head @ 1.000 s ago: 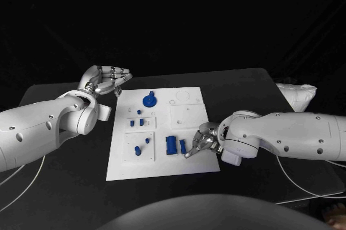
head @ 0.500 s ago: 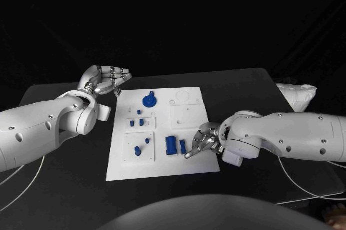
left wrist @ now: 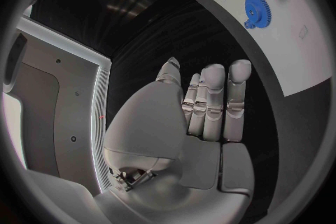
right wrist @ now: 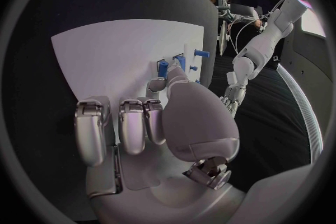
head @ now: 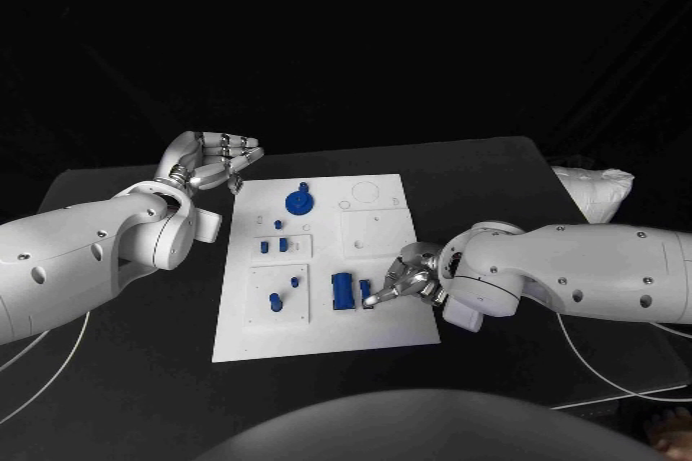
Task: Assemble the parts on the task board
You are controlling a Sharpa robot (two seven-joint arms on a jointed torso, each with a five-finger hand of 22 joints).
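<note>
Head camera high above the task board (head: 325, 271); wrist cameras close behind each hand, both toward it.

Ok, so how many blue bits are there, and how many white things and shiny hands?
Blue gear: 1
Other small blue parts: 8
White task board: 1
Silver hands, left hand and right hand: 2
Total: 12
</note>
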